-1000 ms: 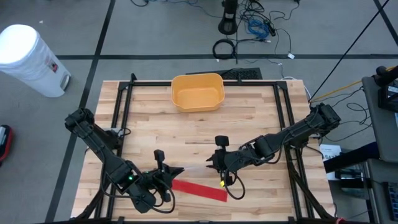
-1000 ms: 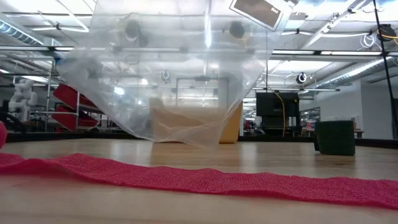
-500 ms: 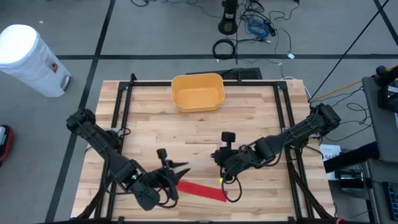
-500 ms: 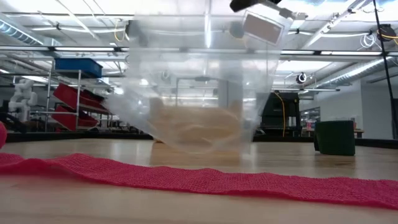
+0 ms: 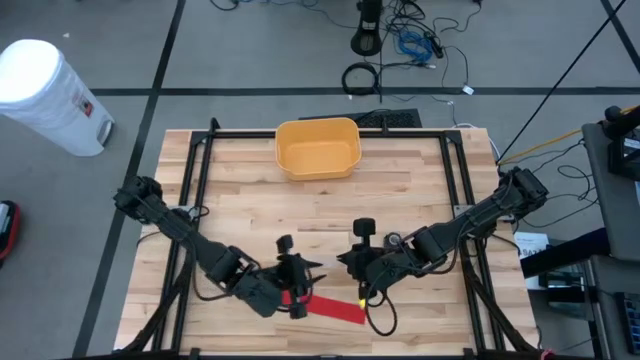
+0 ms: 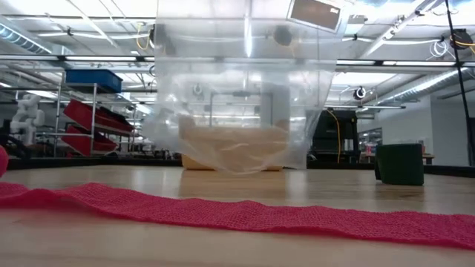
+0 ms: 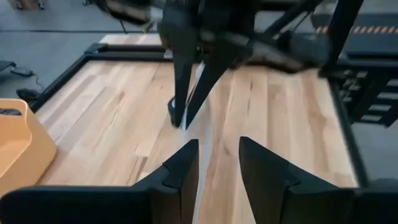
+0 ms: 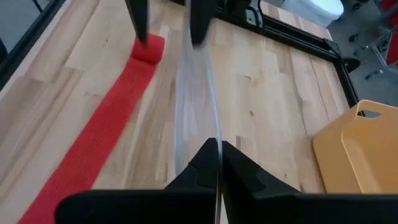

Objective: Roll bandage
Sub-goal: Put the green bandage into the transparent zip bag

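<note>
From above, we see the red bandage (image 5: 330,307) lying flat near the table's (image 5: 420,195) front edge, a yellow bin (image 5: 318,148) at the back edge. The left gripper (image 5: 308,270) and right gripper (image 5: 345,262) meet just behind it.

At table height, a clear plastic bag (image 6: 237,96) hangs upright behind the pink-red strip (still unrolled).

In the left wrist view, that arm's fingers (image 7: 186,168) stand apart, the bag's thin edge running between them; we cannot tell whether they touch it.

In the right wrist view, the fingers (image 8: 208,163) are pinched tight on the bag's edge, the bandage alongside.
</note>
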